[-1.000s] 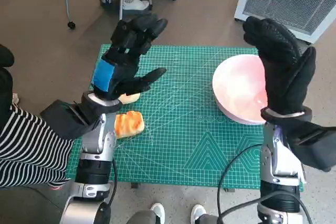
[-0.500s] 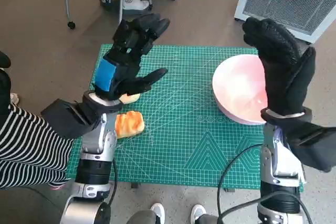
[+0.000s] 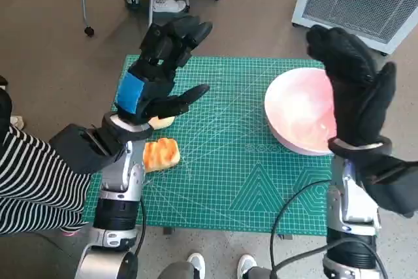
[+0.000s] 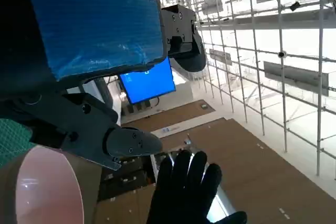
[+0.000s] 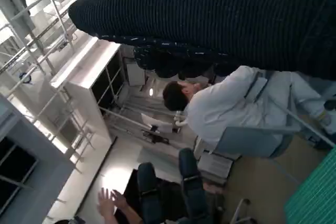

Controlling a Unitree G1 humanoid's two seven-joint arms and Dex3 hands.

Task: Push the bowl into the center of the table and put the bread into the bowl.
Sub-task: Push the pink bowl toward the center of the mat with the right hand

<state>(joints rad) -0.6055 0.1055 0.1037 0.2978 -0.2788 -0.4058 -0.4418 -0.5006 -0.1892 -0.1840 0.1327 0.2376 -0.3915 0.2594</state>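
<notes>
Left hand [image 3: 157,76]: raised above the table's left half, blue-taped back toward the head camera, fingers spread, holding nothing. It hangs over the bread, a sensible waiting place for a later grasp.
Right hand [image 3: 353,89]: gloved, upright, fingers together and extended, holding nothing; it is raised well above the bowl's level, too high to press the rim toward the middle. Glove and rim do not touch.
Bowl [image 3: 297,112]: pale pink, upright, resting on the mat's far right part, well off centre; its right portion is covered by the right hand. It also shows at the edge of the left wrist view [image 4: 39,187]. Judged not yet pushed.
Bread [image 3: 160,153]: orange-brown piece lying on the mat's left edge, beside the left forearm, well apart from the bowl. A paler piece [image 3: 160,122] shows just under the left palm, mostly hidden; whether it is also bread is unclear.
Cutting mat [image 3: 235,181]: green, gridded, covering the table top.
Hidden or unclear: the right hand's own fingers in the right wrist view, where only the glove's dark band shows above a seated person [image 5: 231,106].
Striped sleeve [image 3: 29,184]: a person's, cut off at the left border.
</notes>
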